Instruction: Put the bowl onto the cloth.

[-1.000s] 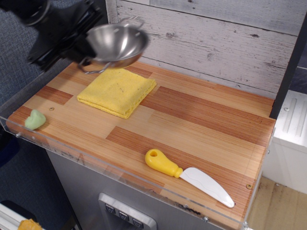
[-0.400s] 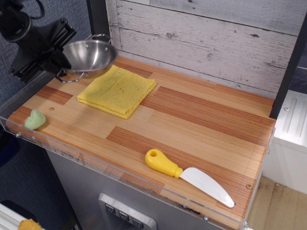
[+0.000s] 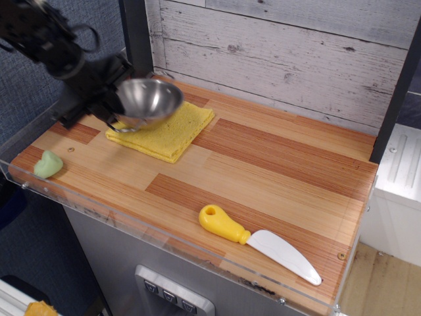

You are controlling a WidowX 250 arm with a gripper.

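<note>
The shiny steel bowl (image 3: pixel 150 101) hangs tilted over the back left part of the yellow cloth (image 3: pixel 172 131), low above it; I cannot tell whether it touches. My black gripper (image 3: pixel 113 92) comes in from the upper left and is shut on the bowl's left rim. A wire handle shows at the bowl's lower left. The cloth lies flat on the wooden table (image 3: pixel 263 171), partly hidden under the bowl.
A small pale green lump (image 3: pixel 48 164) lies near the table's left front corner. A yellow-handled white knife (image 3: pixel 256 242) lies near the front right. A clear rim (image 3: pixel 164 237) runs along the table's front edge. A plank wall stands behind.
The gripper with the bowl has swung from up left to the right and down, ending low over the cloth's back left part.
</note>
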